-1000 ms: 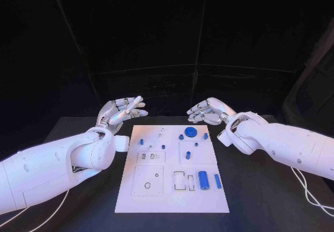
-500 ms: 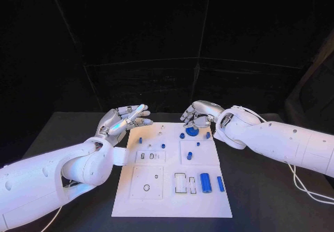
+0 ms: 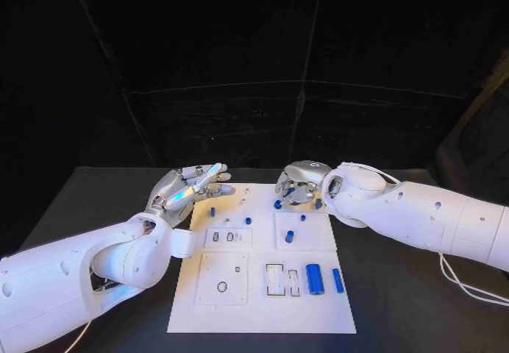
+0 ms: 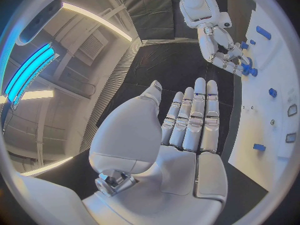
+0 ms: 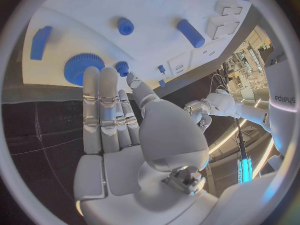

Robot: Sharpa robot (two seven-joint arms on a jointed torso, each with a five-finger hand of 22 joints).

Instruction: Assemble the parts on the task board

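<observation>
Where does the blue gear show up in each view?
Head view: gear near the board's far edge, mostly hidden under the right robot hand.
Left wrist view: gear under that hand.
Right wrist view: gear at the hand's fingertips.
Shared landmark: the right robot hand.

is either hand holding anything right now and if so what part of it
Nothing is held. The left hand is open, raised beside the task board. The right hand has its fingertips at the blue gear, not closed around it.
</observation>
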